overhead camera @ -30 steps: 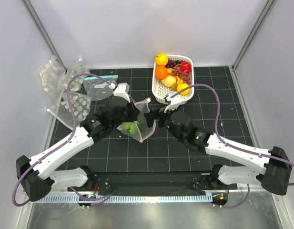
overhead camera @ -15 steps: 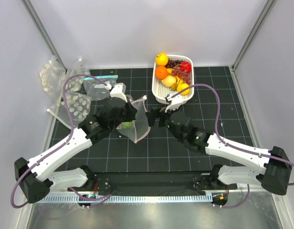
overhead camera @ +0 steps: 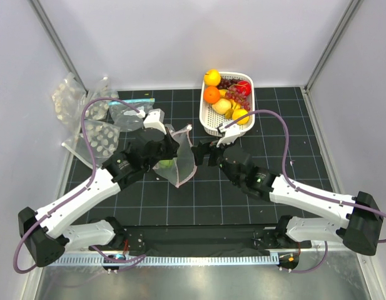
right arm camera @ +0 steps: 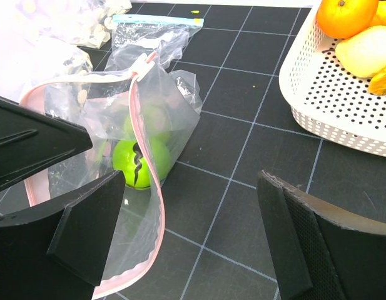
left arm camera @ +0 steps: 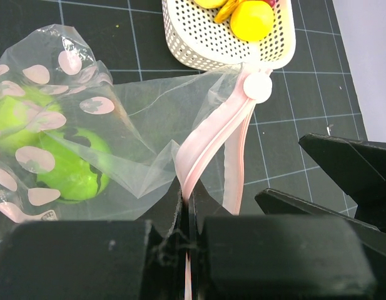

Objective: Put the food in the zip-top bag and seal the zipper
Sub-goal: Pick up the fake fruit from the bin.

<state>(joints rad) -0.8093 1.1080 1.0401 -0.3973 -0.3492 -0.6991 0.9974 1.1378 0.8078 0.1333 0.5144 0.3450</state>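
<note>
The zip-top bag [overhead camera: 180, 164], clear with white dots, is held up at mid-table with green food [overhead camera: 167, 165] inside it. My left gripper [left arm camera: 187, 197] is shut on the pink zipper [left arm camera: 213, 132] near one end of the mouth. A white slider [left arm camera: 261, 86] sits at the far end of the strip. The green food [left arm camera: 71, 170] lies low in the bag [left arm camera: 117, 112]. My right gripper [right arm camera: 189, 187] stands open just right of the bag [right arm camera: 149, 112]. The pink mouth edge [right arm camera: 147, 169] hangs beside its left finger [right arm camera: 86, 231], not gripped.
A white perforated basket [overhead camera: 205, 116] at the back right holds an orange, a lemon, grapes, a red fruit and yellow pieces. Several other dotted bags [overhead camera: 92, 122] and a flat clear bag with a teal strip [overhead camera: 131, 107] lie at the back left, by the left wall.
My left gripper has shifted slightly left, pulling the bag's mouth with it. The right gripper stayed in place. Little moved in the last half second.
</note>
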